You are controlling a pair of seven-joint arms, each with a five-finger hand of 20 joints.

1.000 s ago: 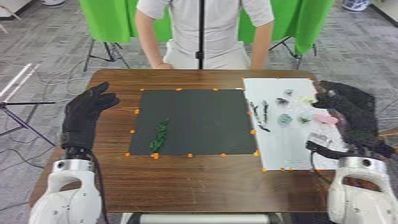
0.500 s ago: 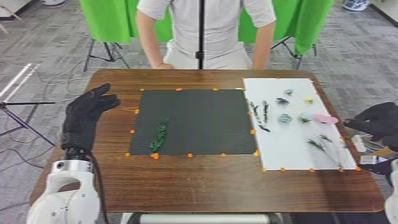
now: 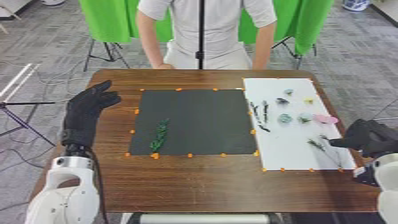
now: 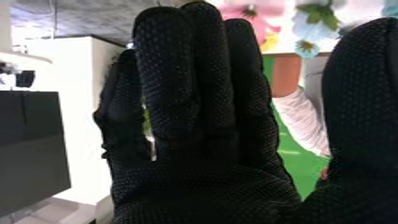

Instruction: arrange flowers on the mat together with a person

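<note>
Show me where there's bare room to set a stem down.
Dark mat: bare between the green sprig and white sheet. Table: bare from that mat to the near edge. Crowded: the sheet's right middle, around the pink flower, the right hand close by.

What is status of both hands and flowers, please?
Right hand open, by right edge of white mat. Left hand open, left of dark mat. Green sprig on dark mat, pink flower on white. Person's hand at far edge of table.

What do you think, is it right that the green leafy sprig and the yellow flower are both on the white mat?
Not quite: the head view shows the green leafy sprig on the dark mat. The yellow flower is on the white mat.
</note>
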